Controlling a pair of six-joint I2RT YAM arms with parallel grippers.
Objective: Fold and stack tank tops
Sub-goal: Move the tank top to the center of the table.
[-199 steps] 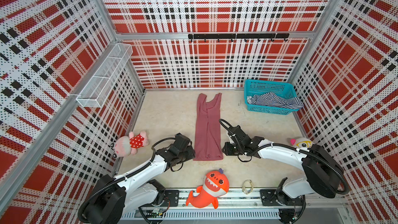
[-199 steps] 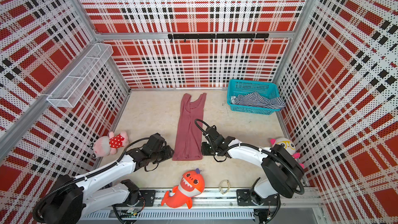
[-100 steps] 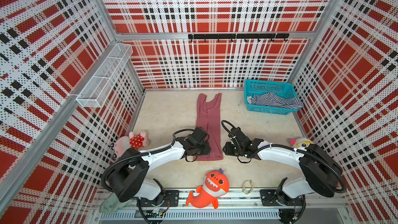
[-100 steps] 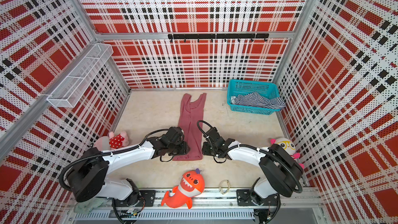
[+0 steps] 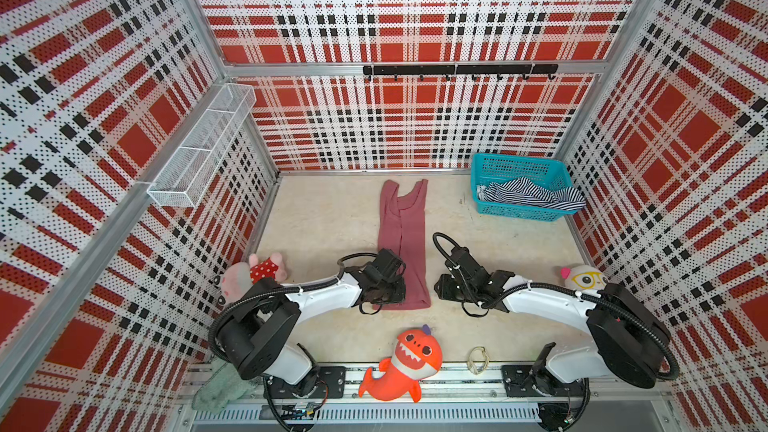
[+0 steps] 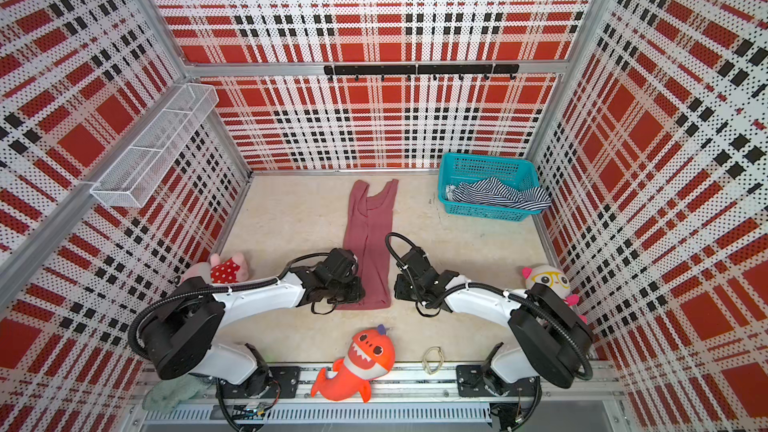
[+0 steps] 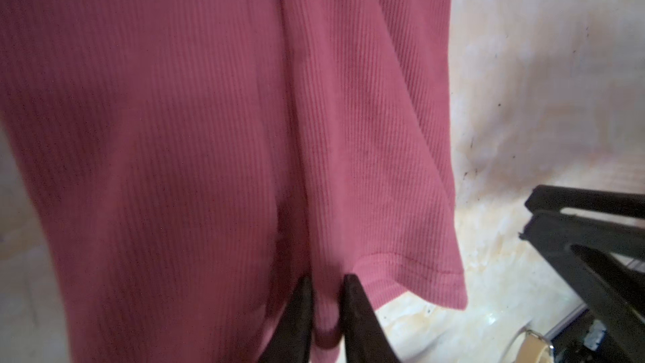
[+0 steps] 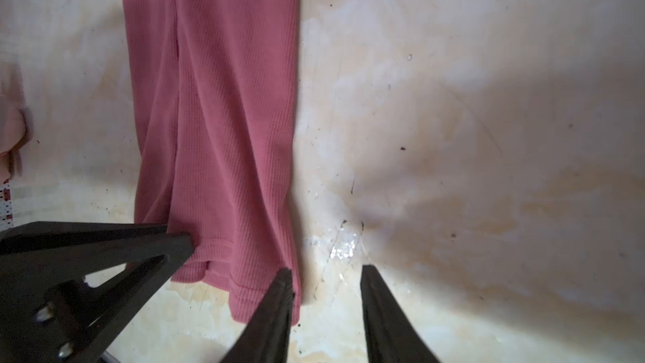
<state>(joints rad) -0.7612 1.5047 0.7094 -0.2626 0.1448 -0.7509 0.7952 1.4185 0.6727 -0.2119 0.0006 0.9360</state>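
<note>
The rose-maroon tank top (image 5: 409, 238) (image 6: 372, 234) lies folded into a long narrow strip on the floor, straps toward the back wall. My left gripper (image 5: 397, 288) (image 7: 326, 279) is near the middle of the hem, shut on a fold of this cloth (image 7: 209, 134). My right gripper (image 5: 440, 286) (image 8: 326, 268) stands open at the hem's right corner (image 8: 227, 116). One finger overlaps the cloth edge, and only bare floor shows between the jaws. The striped tank top (image 5: 528, 195) (image 6: 498, 195) lies crumpled in the teal basket (image 5: 519, 164) at the back right.
An orange shark plush (image 5: 411, 361) lies by the front rail and a pink pig plush (image 5: 257, 274) at the left wall. A white cat plush (image 5: 584, 280) sits at the right wall. A grey-green towel (image 5: 220, 388) hangs off the front left. A wire shelf (image 5: 199, 151) juts from the left wall.
My left arm swung right from beside the rose tank top onto its hem, and its jaws closed on the cloth. My right gripper widened a little and stayed at the hem's right corner.
</note>
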